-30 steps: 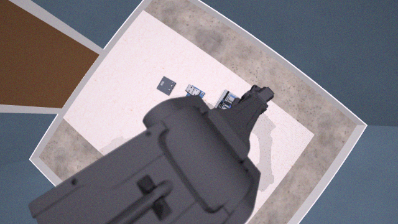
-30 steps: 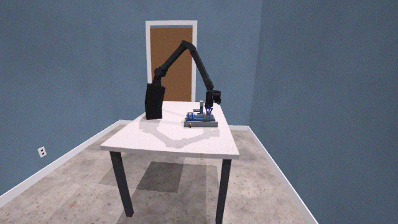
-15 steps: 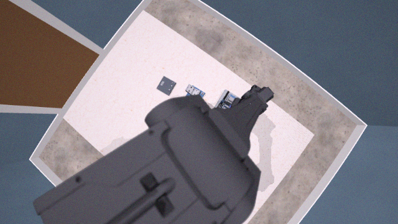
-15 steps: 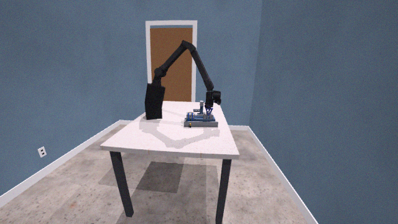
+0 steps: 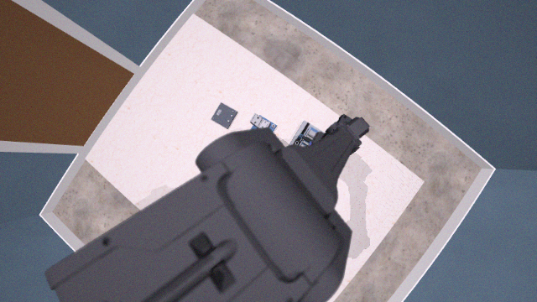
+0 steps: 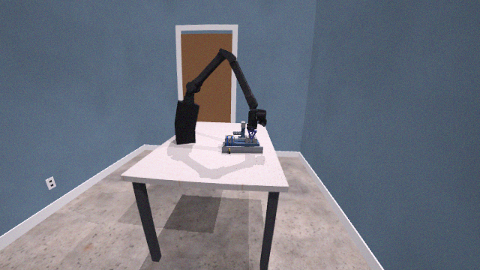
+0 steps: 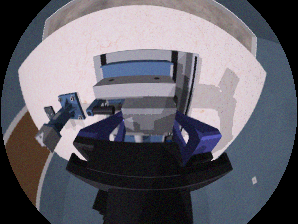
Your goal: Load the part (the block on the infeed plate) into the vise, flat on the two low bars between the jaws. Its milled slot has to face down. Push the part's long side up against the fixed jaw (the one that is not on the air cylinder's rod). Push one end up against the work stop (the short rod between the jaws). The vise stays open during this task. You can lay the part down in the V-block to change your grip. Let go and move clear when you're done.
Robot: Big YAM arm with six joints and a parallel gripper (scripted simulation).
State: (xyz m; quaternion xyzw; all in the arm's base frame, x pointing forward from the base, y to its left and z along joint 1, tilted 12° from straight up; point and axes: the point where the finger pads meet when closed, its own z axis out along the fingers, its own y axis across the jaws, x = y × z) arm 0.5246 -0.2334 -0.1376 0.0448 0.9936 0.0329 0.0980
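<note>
claw: the black gripper w/ blue-violet fingers (image 5: 320,137) (image 6: 252,133) is closed on the part, fingers p. wide apart bc the block fills the gap
part: grey rectangular block (image 7: 149,119), one finger on each side of it in the wrist cam, over the vise area. can't tell if it's touching the low bars, and slot direction is n/a from these angles
jaw: light grey metal bar w/ two dark holes (image 7: 135,91), right next to the block – contact or tiny gap, can't tell
vise: blue and grey metal vise (image 5: 310,132) (image 6: 241,142) (image 7: 137,68), on the table, arm covers part of it in the top cam
stand: blue bracket w/ a grey head (image 5: 261,122) (image 7: 60,122), off to the left of the vise in the wrist cam, well apart from the block
plate: dark grey square plate (image 5: 224,115), flat on the table, past the stand from the vise
arm: black six-joint arm (image 5: 252,210) (image 6: 241,80), bent high in the middle – far end down at the vise
table: white speckled top, dark legs (image 5: 168,105) (image 6: 202,180) (image 7: 145,30)

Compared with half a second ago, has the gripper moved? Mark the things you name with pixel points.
No, not that I can see: against the vise, the gripper (image 6: 252,132) (image 7: 149,112) sits in the same place in the exterior view.
</note>
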